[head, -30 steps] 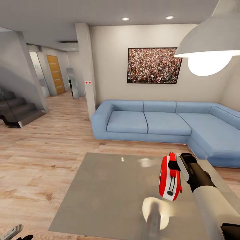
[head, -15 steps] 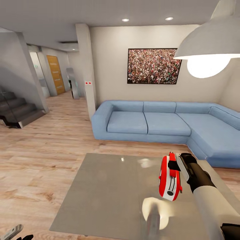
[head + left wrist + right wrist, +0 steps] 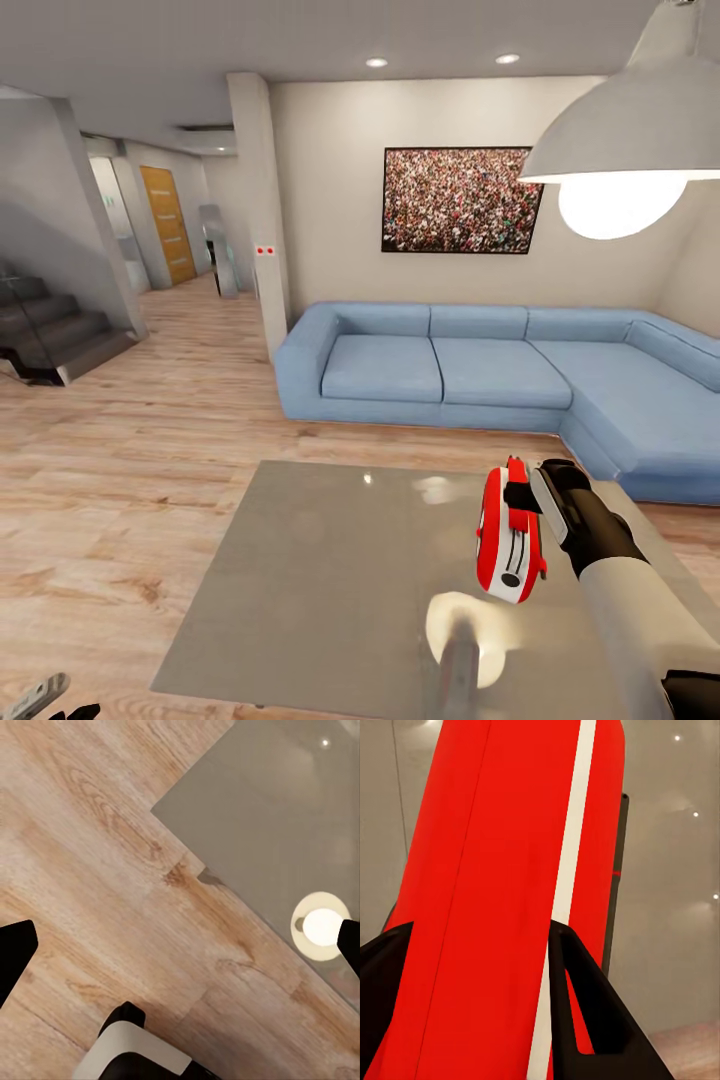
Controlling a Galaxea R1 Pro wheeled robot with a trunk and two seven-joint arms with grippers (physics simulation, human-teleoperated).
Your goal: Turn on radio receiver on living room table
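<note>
Radio receiver [image 3: 510,532]: held on edge in the right gripper [image 3: 527,497], lifted above the surface [image 3: 330,580], toward its right side.
Right gripper grip: closed on the radio; right wrist view shows dark fingers [image 3: 585,1009] on either side of the red body [image 3: 487,900], near one end.
Left gripper [image 3: 180,945]: fingers spread wide, nothing held, hanging over the wood floor [image 3: 90,855] by the surface corner.
Risk 1: end-biased hold; a push on the dial could pivot or slip the radio out.
Risk 2: a drop from here hits the hard top.
Risk 3: dial faces toward the head and left side; long cross-reach likely.
</note>
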